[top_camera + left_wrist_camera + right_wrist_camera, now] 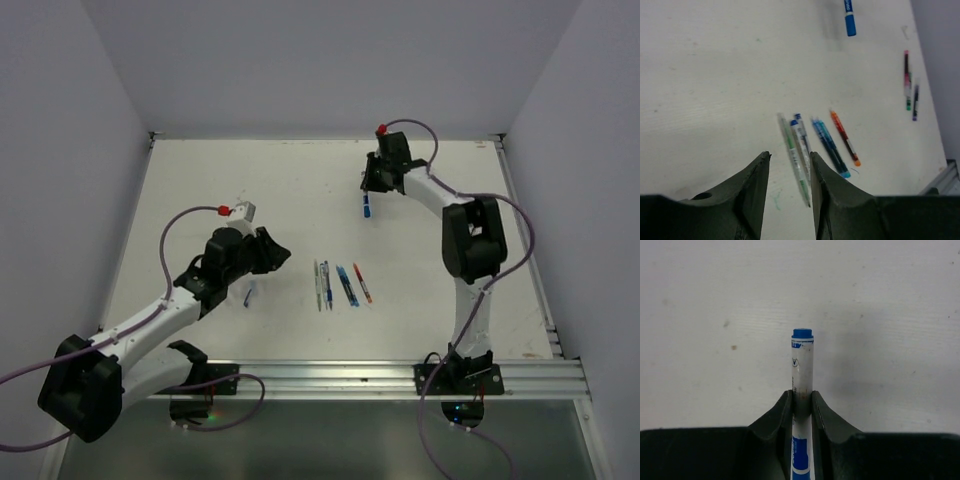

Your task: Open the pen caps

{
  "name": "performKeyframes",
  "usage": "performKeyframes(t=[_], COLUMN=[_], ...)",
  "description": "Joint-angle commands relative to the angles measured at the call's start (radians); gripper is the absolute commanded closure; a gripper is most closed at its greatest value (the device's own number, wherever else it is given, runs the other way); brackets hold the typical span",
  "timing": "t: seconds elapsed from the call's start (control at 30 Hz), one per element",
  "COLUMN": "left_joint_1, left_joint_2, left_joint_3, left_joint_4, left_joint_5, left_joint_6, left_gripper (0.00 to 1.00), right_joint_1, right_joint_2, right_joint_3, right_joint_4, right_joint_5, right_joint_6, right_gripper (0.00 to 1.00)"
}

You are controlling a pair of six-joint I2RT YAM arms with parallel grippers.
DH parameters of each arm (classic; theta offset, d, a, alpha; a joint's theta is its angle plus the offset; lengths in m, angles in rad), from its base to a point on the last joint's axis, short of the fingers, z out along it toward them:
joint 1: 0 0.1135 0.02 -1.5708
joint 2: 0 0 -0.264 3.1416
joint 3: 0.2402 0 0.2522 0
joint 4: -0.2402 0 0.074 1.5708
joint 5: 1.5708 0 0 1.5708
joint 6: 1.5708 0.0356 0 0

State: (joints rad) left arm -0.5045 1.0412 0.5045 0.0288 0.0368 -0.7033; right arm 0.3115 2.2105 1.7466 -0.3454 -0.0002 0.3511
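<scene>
Pen caps: the pen caps (795,122) sit on the ends of the thin pens. From here they look to be still on, though they are too small to be sure of each one.
Row of pens: the row of pens (340,285) lies side by side in the middle of the worktop (250,180), a little toward its near edge. I'd guess they are laid out so each can be taken in turn.
Blue marker: the blue marker (802,370) is held toward the far right corner, and its shadow suggests it is clear of the surface.
Blue end: the blue end (802,333) sticks out past the fingers. I cannot tell whether it is the cap or a tail plug.
Right gripper: the right gripper (801,394) is clamped on the white barrel partway along. That leaves the end free, probably for the other arm to pull.
Left gripper: the left gripper (788,155) has its jaws apart with nothing between them. It hangs just left of the row.
Short blue piece: a short blue piece (250,292) lies beside the left arm. It may be a loose cap, but I cannot tell.
Open room: there is bare worktop between the row and the marker, enough for the left arm to cross.
Edges: the rail (400,375) runs along the near edge. The marker hangs close to the far edge, so there is little room behind it.
</scene>
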Motion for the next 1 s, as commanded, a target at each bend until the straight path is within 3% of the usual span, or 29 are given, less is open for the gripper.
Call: performKeyframes(t=[0.0, 0.13, 0.27, 0.37, 0.67, 0.97], left_joint_1=[0.004, 0.001, -0.017, -0.052, -0.190, -0.279], left_joint_2=[0.005, 0.020, 0.017, 0.020, 0.101, 0.192], left_joint_3=[-0.043, -0.075, -0.084, -0.084, -0.070, -0.044], left_joint_4=[0.264, 0.483, 0.597, 0.672, 0.789, 0.875], left_joint_5=[0.305, 0.428, 0.480, 0.483, 0.426, 0.383], left_joint_6=[0.024, -0.059, -0.125, -0.160, -0.211, -0.232], left_gripper=[0.59, 0.55, 0.50, 0.48, 0.46, 0.45], right_joint_1=[0.000, -0.002, 0.001, 0.009, 0.040, 0.044], right_joint_2=[-0.335, -0.538, -0.673, -0.748, -1.043, -1.141], right_joint_3=[-0.200, -0.558, -0.812, -0.959, -1.127, -1.191], right_joint_4=[0.378, 0.646, 0.973, 1.097, 0.973, 0.925], right_joint_5=[-0.219, -0.386, -0.513, -0.580, -0.532, -0.532], right_joint_6=[0.127, 0.274, 0.493, 0.581, 0.557, 0.558], right_gripper=[1.00, 1.00, 1.00, 1.00, 1.00, 1.00])
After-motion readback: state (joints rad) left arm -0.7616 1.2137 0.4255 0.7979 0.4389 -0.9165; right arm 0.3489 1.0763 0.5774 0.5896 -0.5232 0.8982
